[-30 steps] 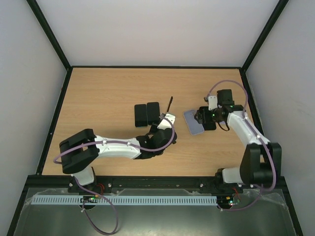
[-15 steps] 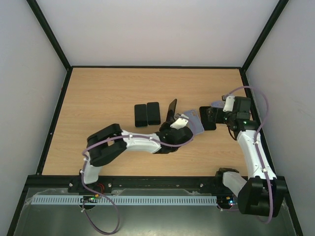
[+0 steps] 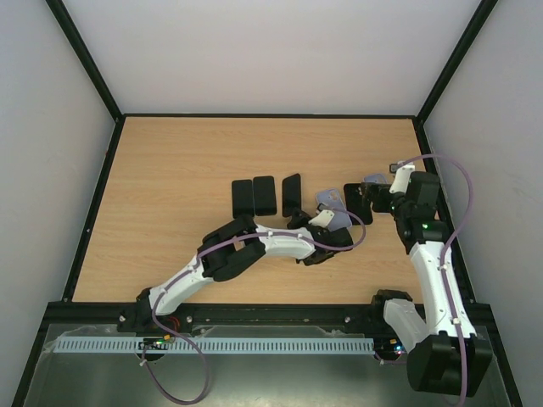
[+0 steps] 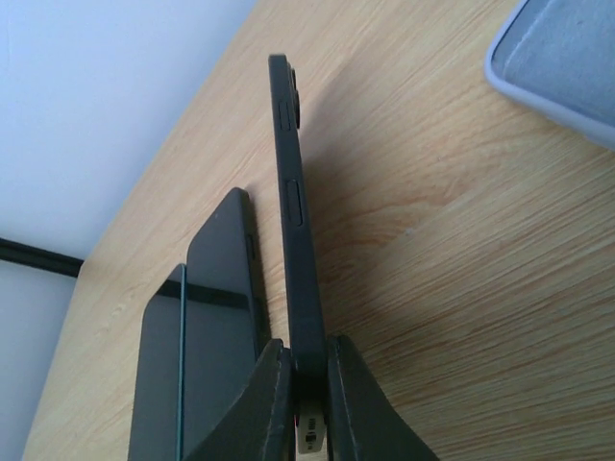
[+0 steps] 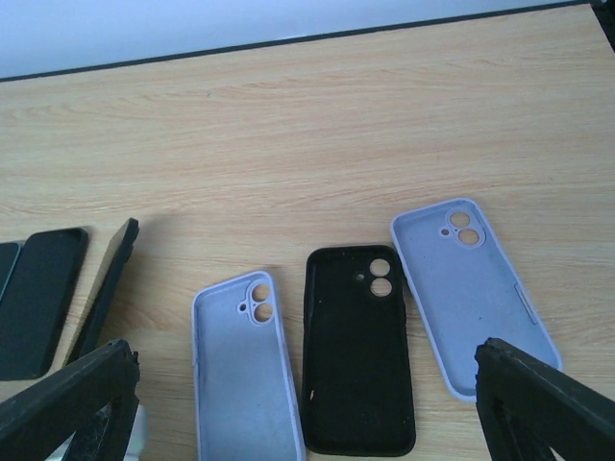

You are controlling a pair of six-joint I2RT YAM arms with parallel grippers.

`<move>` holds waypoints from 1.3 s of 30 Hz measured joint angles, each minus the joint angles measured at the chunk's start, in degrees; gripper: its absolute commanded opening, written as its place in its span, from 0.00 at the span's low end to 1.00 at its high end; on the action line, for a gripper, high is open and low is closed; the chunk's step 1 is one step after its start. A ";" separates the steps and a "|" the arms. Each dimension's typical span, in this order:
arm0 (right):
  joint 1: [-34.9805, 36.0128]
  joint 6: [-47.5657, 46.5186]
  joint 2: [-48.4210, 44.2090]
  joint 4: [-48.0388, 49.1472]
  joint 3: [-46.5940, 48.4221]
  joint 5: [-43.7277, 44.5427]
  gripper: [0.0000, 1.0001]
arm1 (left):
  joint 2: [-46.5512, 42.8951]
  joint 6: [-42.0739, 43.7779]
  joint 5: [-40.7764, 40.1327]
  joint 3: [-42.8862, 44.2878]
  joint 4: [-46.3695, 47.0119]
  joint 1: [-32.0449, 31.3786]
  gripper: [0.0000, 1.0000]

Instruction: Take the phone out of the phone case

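between your left gripper point(image 4: 307, 353) tips the phone point(image 4: 292, 192) is pinched on edge; your right gripper point(image 5: 306, 401) hangs spread above three cases point(image 5: 357, 370).

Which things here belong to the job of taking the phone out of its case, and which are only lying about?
Job: the held phone, on edge in the left fingers; one lilac case, the black case, the other lilac case, all empty; which one is its own, I cannot tell.
Lying about: the nearer flat phone and the farther flat phone, beside it.
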 measured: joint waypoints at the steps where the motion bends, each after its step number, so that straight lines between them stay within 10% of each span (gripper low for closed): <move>1: 0.00 0.00 0.24 0.07 -0.11 0.07 0.93 | 1.11 -1.81 -0.13 1.55 -2.19 0.09 0.03; 4: 0.00 0.00 0.61 0.07 -0.48 0.37 0.93 | 2.73 -5.57 -0.92 3.37 -6.80 0.35 0.06; 15: -0.02 -2.29 -1.09 1.22 -1.90 -1.11 0.91 | -8.74 -8.81 13.70 -7.69 -4.44 1.86 0.69; 28: 8.59 -19.23 14.75 -5.62 2.21 -3.91 0.06 | -57.51 1.55 35.41 -25.99 6.08 5.75 0.84; 39: 15.82 -22.38 26.69 -4.57 1.44 4.85 0.02 | -68.91 4.87 50.07 -41.81 17.05 28.94 0.80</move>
